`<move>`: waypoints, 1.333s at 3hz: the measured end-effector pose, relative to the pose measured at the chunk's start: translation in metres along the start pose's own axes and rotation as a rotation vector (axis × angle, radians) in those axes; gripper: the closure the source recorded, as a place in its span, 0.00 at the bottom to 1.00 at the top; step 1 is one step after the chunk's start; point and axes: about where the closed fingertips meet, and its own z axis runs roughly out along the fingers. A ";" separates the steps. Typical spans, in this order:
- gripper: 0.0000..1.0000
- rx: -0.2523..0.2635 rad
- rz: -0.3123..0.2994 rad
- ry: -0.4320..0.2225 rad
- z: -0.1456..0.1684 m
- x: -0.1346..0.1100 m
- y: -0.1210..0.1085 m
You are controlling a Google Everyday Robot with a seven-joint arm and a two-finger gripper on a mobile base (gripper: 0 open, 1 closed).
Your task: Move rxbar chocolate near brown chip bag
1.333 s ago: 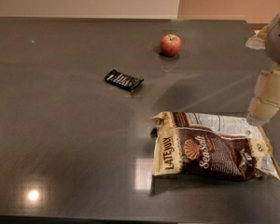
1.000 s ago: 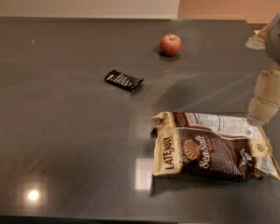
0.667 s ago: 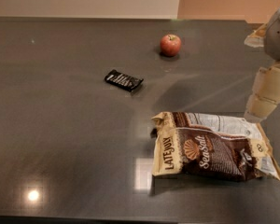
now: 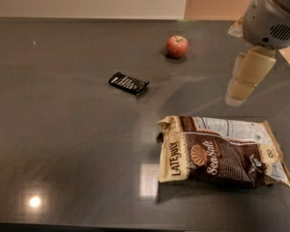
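Observation:
The rxbar chocolate (image 4: pixel 129 83) is a small flat black bar with white lettering, lying on the dark table left of centre. The brown chip bag (image 4: pixel 222 151) lies flat at the front right, with a shell logo and "Sea Salt" and "LATE JULY" lettering. The bar is well apart from the bag, up and to its left. My gripper (image 4: pixel 235 98) hangs from the grey arm at the upper right, above the table just beyond the bag's far edge. It is empty and well to the right of the bar.
A red apple (image 4: pixel 177 46) stands at the back of the table (image 4: pixel 63 144), beyond and right of the bar. The table's far edge meets a pale wall. A bright light reflection shows at the front left.
My gripper has moved left and farther back over the table, toward the middle. The bar, the bag and the apple have not moved.

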 end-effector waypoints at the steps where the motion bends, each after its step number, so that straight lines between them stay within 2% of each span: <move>1: 0.00 -0.013 -0.012 -0.026 0.019 -0.031 -0.023; 3: 0.00 -0.040 -0.038 -0.054 0.063 -0.092 -0.057; 4: 0.00 -0.058 -0.046 -0.062 0.088 -0.115 -0.066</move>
